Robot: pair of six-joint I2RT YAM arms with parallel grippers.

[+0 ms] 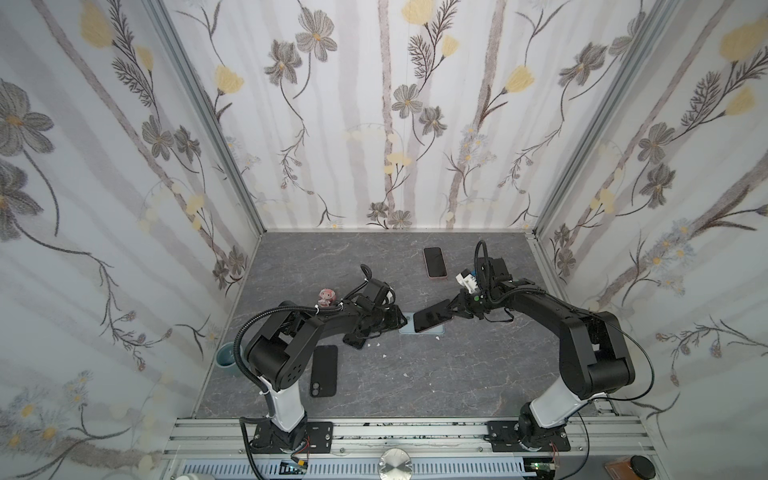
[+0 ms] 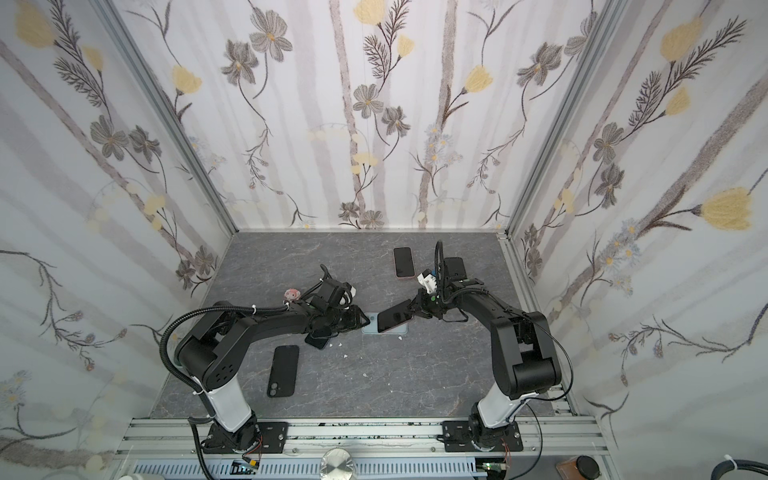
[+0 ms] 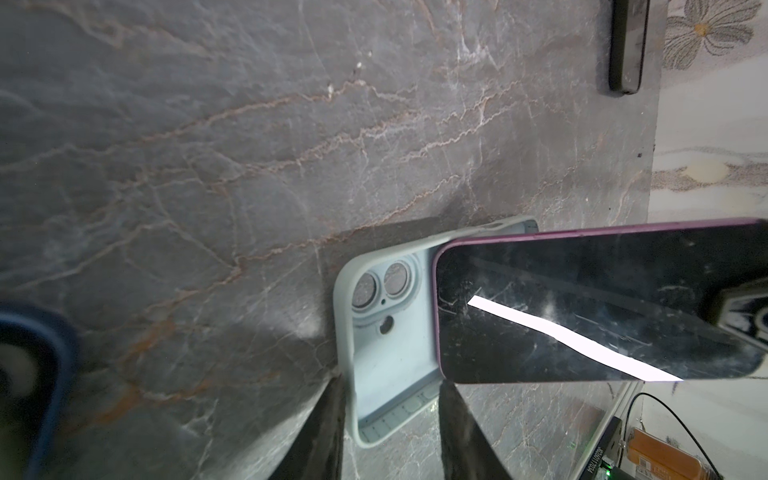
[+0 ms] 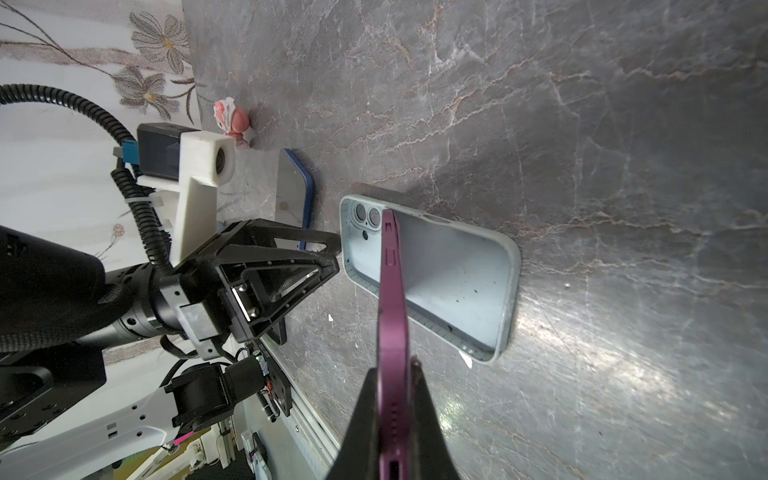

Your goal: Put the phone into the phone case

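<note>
One end of purple-edged black-glass phone (image 3: 540,286) angled into place beside camera cut-outs (image 3: 382,286) of pale-blue silicone phone case (image 3: 386,365); other end pinched in right gripper (image 4: 394,372); left gripper (image 3: 391,379) astride case's corner, grip unclear. Seating step: next, level and press down.

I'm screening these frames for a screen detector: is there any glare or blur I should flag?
Left wrist view: a bright white streak reflects across the phone, and a dark blue object at the frame's edge is blurred. Right wrist view: soft glare washes part of the tabletop.
</note>
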